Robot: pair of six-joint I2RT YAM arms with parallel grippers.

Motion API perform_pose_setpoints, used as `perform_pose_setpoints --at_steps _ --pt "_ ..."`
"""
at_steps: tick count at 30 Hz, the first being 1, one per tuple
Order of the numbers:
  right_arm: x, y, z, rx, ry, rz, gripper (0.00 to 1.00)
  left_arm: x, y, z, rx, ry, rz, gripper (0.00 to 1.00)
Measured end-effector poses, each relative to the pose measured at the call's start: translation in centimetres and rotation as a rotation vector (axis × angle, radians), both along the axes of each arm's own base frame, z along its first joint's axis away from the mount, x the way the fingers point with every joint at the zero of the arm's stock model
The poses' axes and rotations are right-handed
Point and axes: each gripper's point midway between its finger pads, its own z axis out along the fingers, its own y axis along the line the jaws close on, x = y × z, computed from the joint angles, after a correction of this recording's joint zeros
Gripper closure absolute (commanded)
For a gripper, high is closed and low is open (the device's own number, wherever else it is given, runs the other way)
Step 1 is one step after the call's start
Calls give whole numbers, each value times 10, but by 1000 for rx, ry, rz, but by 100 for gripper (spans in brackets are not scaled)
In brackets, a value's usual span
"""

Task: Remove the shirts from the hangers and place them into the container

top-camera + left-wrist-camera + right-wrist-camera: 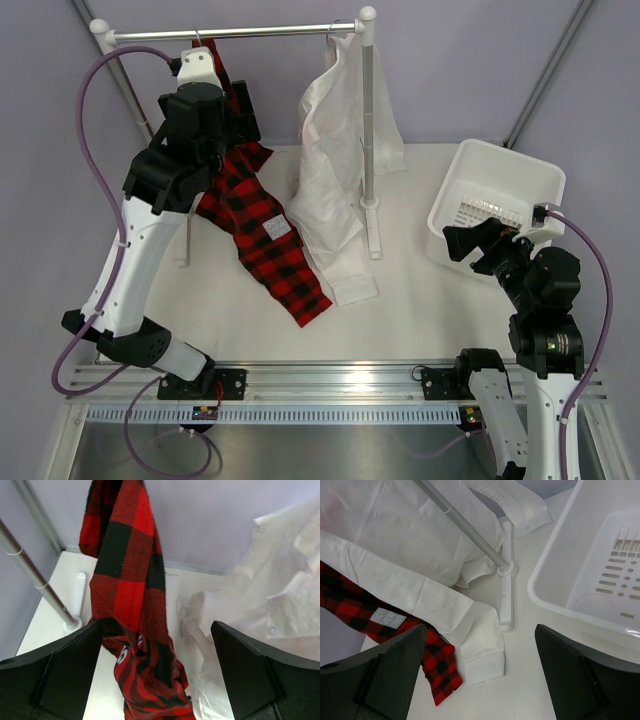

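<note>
The plaid shirt point(245, 205) — red-and-black checks; the other shirt point(330, 170) and basket point(510, 180) — plain white.

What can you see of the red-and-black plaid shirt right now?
The plaid shirt is red-and-black buffalo check, soft woven-looking fabric, with a white label patch. Its top hangs by the rail, mostly hidden behind the left arm; the rest drapes down and trails across the table toward the near edge. The white shirt overlaps one edge. In the left wrist view it hangs between the fingers of the open left gripper, not gripped.
</note>
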Motion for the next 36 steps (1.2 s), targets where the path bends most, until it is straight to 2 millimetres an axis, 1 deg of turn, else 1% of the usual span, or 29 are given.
perform_pose_setpoints --at_steps 3,6,8,16,20,25,30,32,34,36 --pt "0 0 0 -1 0 0 1 6 8 -10 32 11 66 7" --pt "0 0 0 -1 0 0 1 10 16 -17 59 20 128 13" --pt "0 0 0 -2 0 0 1 12 20 -22 72 25 158 14" --pt "2 0 -6 -3 16 2 1 16 22 -40 90 46 189 21" --pt "3 0 -9 -3 24 3 1 13 23 -36 76 31 190 23" --pt "5 0 -9 -2 25 5 1 2 28 -18 37 -16 184 24" --pt "6 0 -9 -2 27 5 1 -6 32 -7 14 -46 180 27" --pt "6 0 -9 -2 27 5 1 -5 31 -7 14 -47 179 29" --pt "6 0 -9 -2 26 6 0 -2 30 -10 19 -39 180 35" --pt "6 1 -9 -3 26 6 0 2 28 -15 27 -27 179 36"
